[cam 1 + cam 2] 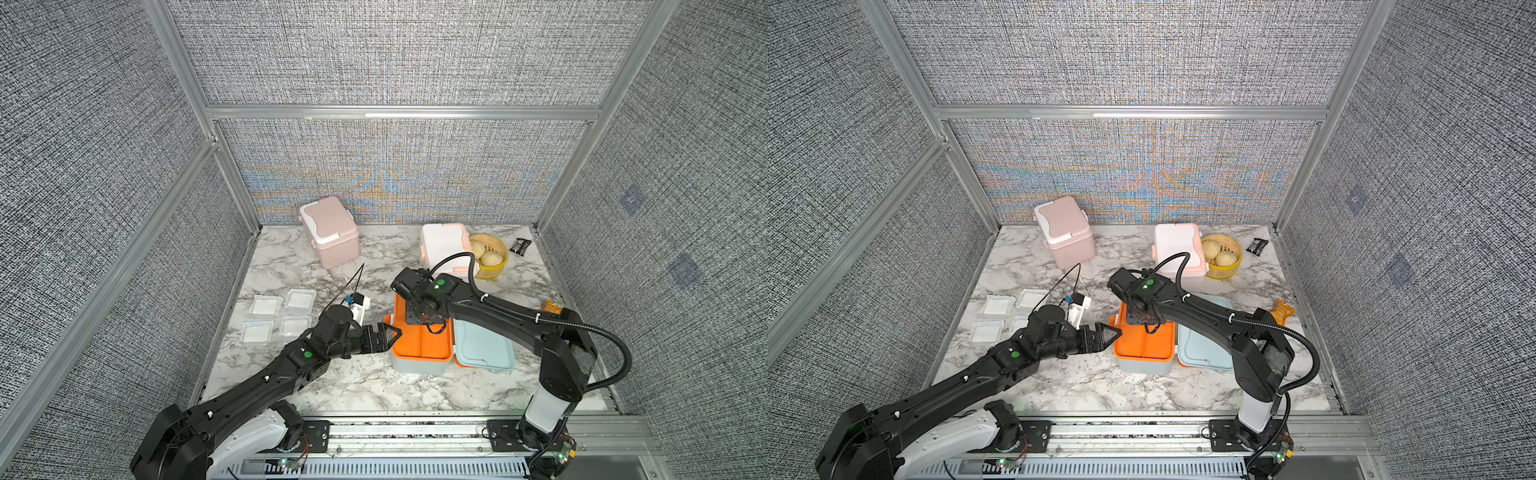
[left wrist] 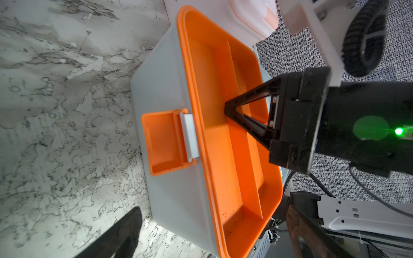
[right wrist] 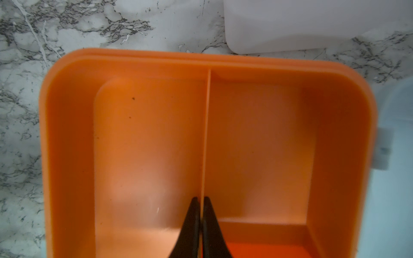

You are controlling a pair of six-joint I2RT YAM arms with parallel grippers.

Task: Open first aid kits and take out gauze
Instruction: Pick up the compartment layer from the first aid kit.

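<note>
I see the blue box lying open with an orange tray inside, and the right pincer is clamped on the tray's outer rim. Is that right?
Almost. The blue box is open with the orange tray inside, but the right pincer is clamped on the tray's middle divider, not its outer rim. The right wrist view shows it straddling that thin wall.

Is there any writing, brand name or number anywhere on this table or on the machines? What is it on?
No text can be read in any view.
Black packet: any print is too small to read.
Orange wrapper: partly hidden by the arm, nothing legible.
Pink kit, white kit, blue kit and its orange tray: plain, no lettering.
Green dots on the arms: plain marks, no writing.
</note>
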